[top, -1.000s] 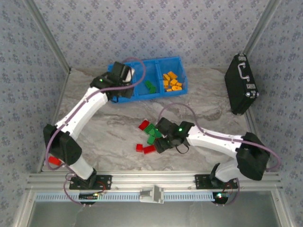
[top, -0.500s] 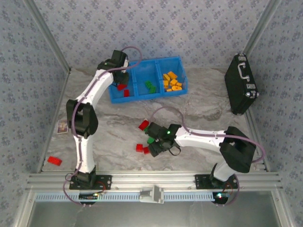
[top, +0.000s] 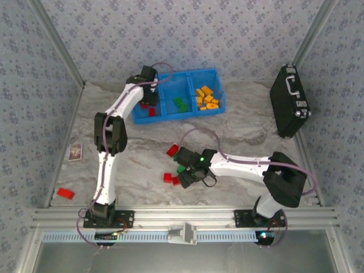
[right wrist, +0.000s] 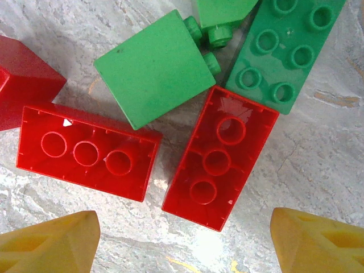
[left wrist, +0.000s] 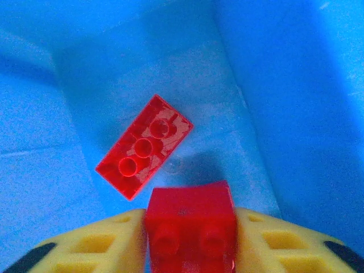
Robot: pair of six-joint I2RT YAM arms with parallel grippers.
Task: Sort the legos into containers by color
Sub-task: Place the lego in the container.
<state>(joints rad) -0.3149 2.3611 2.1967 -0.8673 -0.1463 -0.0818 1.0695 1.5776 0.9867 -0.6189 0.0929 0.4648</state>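
Sitting between the left gripper's (left wrist: 189, 242) yellow fingers (left wrist: 96, 244), a red brick (left wrist: 190, 219) is pinched on both sides, studs toward the wrist camera, low inside the left compartment of the blue tray (top: 170, 117). Just beyond it an upturned red brick (left wrist: 145, 147) lies tilted on the compartment floor, its three hollow tubes showing. The middle compartment holds green bricks (top: 180, 104); the right one holds orange-yellow bricks (top: 206, 98).

On the table (top: 244, 131) nearer the arms, the right gripper (right wrist: 182, 227) hangs over a cluster with its jaws spread wide and nothing between them. Below it lie two upturned red pieces, one left (right wrist: 88, 153) and one right (right wrist: 220, 156), touching a green block (right wrist: 153, 68) on its side and a green plate (right wrist: 287, 51), studs up. A lone red brick (top: 172, 150) sits just beyond the cluster, and a stray red one (top: 65, 193) lies far left near the rail.

A small card (top: 75, 151) lies at the left; its print is too small to read. A black case (top: 290, 102) leans at the right wall.
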